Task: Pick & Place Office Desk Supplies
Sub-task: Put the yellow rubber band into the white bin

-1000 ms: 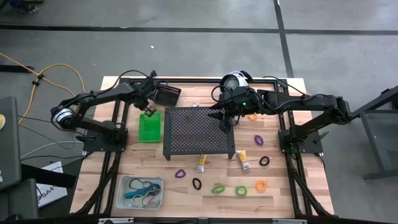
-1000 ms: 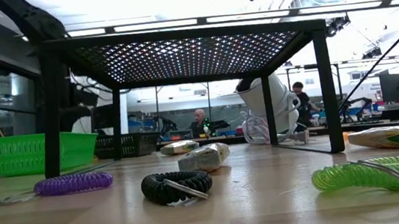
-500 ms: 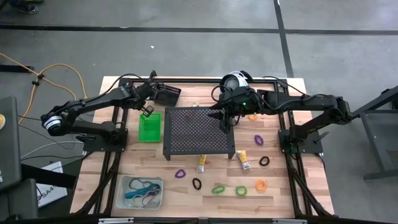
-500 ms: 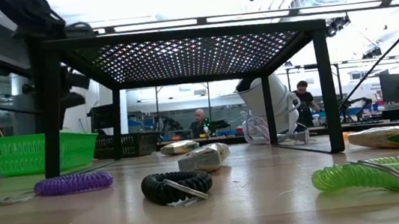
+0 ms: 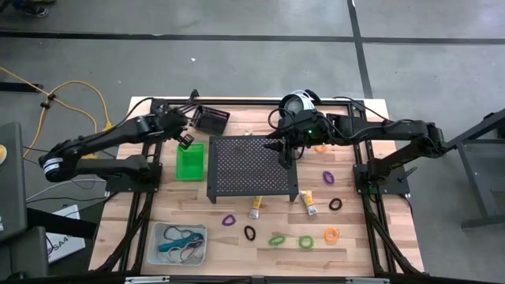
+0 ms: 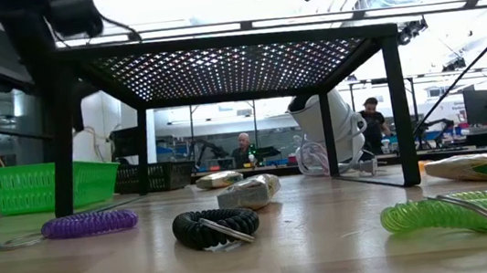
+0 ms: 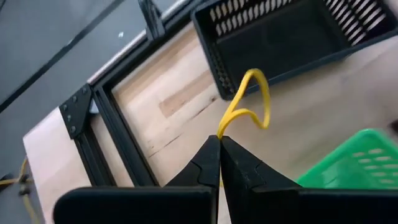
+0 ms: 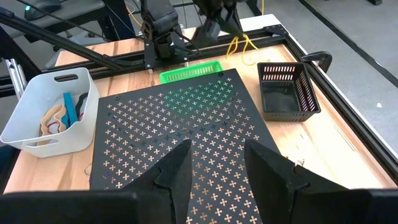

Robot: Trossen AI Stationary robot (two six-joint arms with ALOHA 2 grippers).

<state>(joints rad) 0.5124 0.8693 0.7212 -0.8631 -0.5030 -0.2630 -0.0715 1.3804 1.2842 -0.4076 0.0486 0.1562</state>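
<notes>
Yellow band: pinched at fingertips of left gripper; loop stands free above tips, over bare wood between black bin and green bin.
Risk 1: thin pinch, only band's end caught; likely slips out w/ any jerk.
Risk 2: release short of a bin drops it on table; loop could also snag bin rim.
Left arm: stretched across table's far left, gripper just beside green bin, jaws closed on band.
Right gripper: fingers apart, empty, above perforated stand; waiting.
Other supplies: loops near front edge, clear bin front left.
</notes>
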